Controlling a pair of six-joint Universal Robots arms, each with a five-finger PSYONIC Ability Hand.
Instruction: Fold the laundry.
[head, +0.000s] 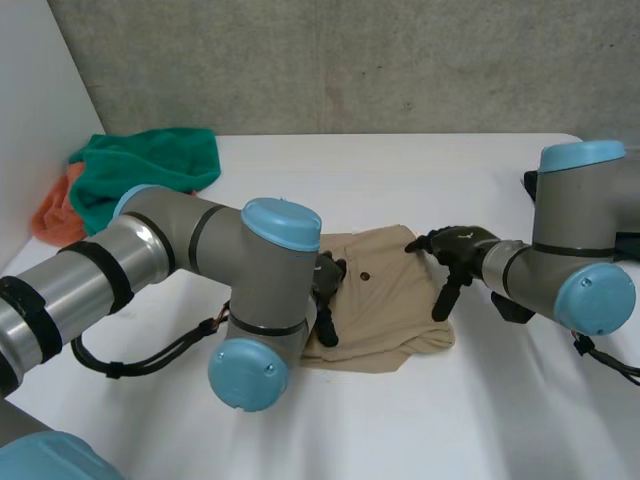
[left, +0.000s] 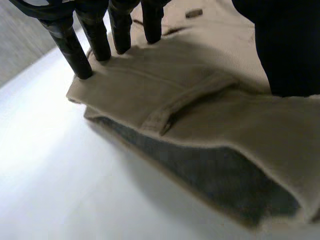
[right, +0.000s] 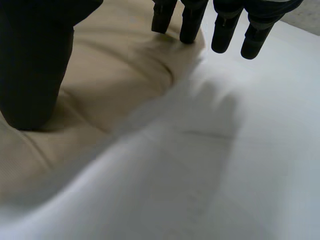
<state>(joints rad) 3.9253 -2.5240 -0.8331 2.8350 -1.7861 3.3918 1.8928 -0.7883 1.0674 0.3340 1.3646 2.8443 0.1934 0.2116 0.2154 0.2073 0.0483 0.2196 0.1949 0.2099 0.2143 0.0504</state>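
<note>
A tan folded garment (head: 385, 300) with a small dark button lies in the middle of the white table (head: 480, 420). My left hand (head: 326, 292) rests on its left edge. In the left wrist view its straight fingers (left: 70, 45) press near the cloth's (left: 200, 115) corner and the thumb stands on the cloth beside a belt loop; it is open. My right hand (head: 455, 252) lies on the garment's right edge. In the right wrist view its fingers (right: 190, 25) are straight, some touching the cloth's (right: 115, 75) edge, others over bare table; it is open.
A heap of green cloth (head: 150, 165) and an orange cloth (head: 55, 212) lie at the back left of the table, beside a white side wall (head: 30, 120). Bare white tabletop spreads in front of and to the right of the garment.
</note>
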